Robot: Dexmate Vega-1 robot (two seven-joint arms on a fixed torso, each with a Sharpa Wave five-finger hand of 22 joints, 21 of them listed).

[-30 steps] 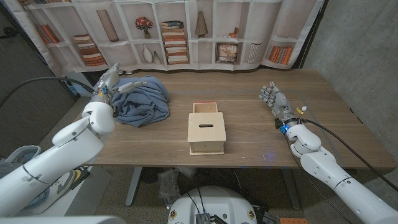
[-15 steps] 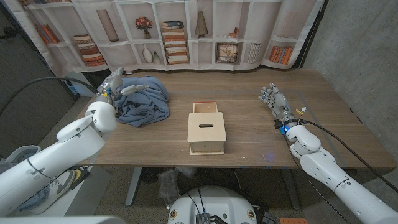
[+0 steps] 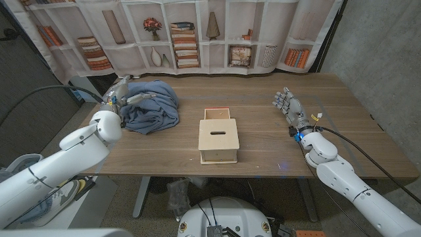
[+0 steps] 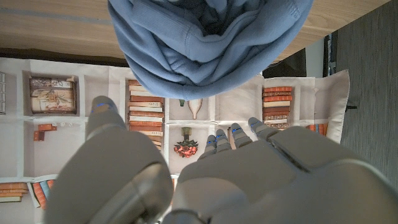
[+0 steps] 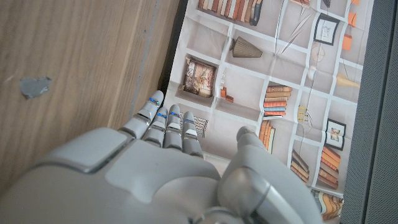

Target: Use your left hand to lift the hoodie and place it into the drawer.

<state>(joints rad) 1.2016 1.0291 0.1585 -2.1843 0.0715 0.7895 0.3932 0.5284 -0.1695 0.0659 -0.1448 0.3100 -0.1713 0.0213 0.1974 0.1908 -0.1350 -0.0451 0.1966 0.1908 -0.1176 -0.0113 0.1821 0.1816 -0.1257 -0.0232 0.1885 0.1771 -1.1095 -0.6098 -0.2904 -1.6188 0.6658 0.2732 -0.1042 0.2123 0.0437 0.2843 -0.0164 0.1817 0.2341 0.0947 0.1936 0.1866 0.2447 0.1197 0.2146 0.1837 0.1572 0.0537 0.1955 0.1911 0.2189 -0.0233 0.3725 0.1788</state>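
- Our left hand [image 3: 120,94], fingers spread and empty, hovers beside the blue hoodie [image 3: 152,106] on the desk [image 3: 263,141].
- Our right hand [image 3: 289,107] waits, fingers apart, well right of the drawer [image 3: 218,138].

Hoodie left, drawer centre on the desk [image 3: 263,141].
The hoodie [image 3: 152,105] lay behind and left of the drawer [image 3: 218,139]; the left hand [image 3: 120,93] sat at its left edge.
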